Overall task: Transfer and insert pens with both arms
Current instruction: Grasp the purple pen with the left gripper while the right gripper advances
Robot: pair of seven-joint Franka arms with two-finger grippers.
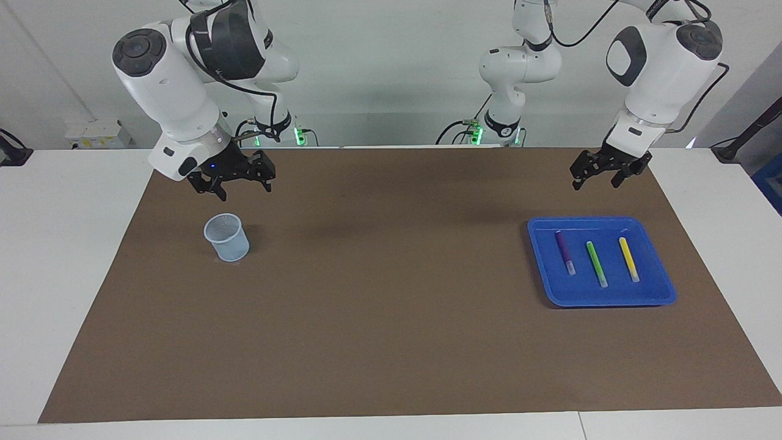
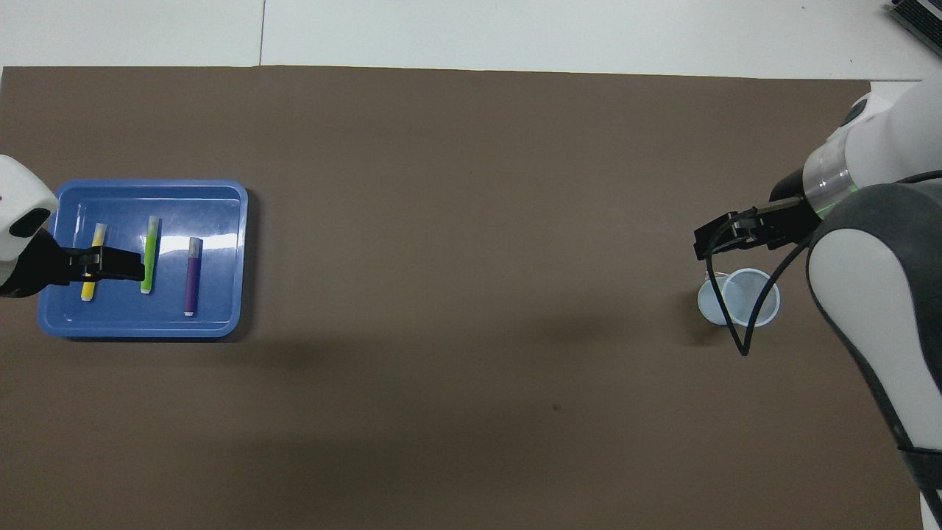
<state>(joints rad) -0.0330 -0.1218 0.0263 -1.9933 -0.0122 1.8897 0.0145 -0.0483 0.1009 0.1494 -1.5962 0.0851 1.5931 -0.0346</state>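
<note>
The left arm's black two-finger gripper (image 1: 595, 176) hangs with its fingers spread and empty, raised high above a shallow blue plastic tray (image 1: 663, 287) at the left arm's end of the table. From overhead its tips cover the space between two of the pens, but the facing view shows it well clear of them. Three slim marker pens lie side by side in the tray, apart from one another and each with a pale end pointing away from the robots: a purple pen (image 1: 564, 251), a green pen (image 1: 596, 263) and a yellow pen (image 1: 628, 258), the yellow one nearest the table's end. At the right arm's end, the right gripper (image 1: 234, 181), also open and holding nothing, waits in the air just farther from the robots than a small pale-blue mesh cup (image 1: 226, 237) standing upright on the mat. None of the pens has been lifted, so the task appears to be at its first reach. The next move would seem to call for the left gripper to descend squarely over one pen and close across its narrow barrel without nudging its neighbours.
</note>
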